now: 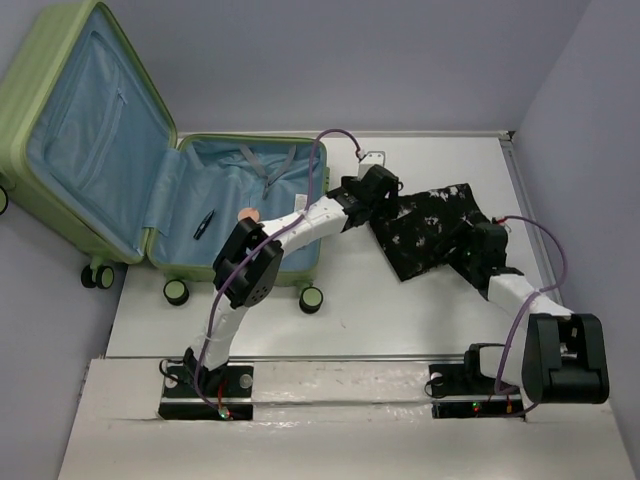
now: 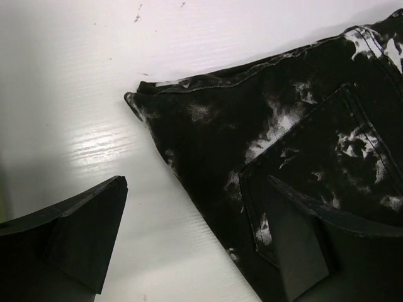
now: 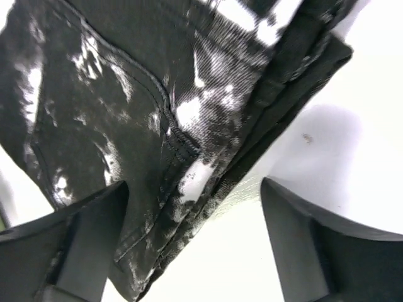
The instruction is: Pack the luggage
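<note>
The packing looks barely begun. The luggage (image 1: 90, 140) lies open on the tabletop (image 1: 400, 310), well off to the left of both claws, its lid propped up and its blue lining mostly bare. Only a small dark pen-like thing (image 1: 203, 224) and a small pinkish round thing (image 1: 249, 213) show inside it; what they are is too small to tell.

The black-and-white patterned cloth (image 1: 430, 225) is not in the case. It lies flat on the tabletop, directly under the two claws.

The left claw (image 2: 195, 182) hangs spread wide over the cloth's far left corner, one finger above bare tabletop and the other above the fabric (image 2: 296, 126). It has hold of nothing.

The right claw (image 3: 194, 185) is also spread wide, straddling a folded edge of the cloth (image 3: 126, 94), with fabric between its fingers but no pinch on it.

As I judge it, the whole of the real work is left: taking a grip on the cloth, carrying it leftward into the open half, and then shutting the lid.
</note>
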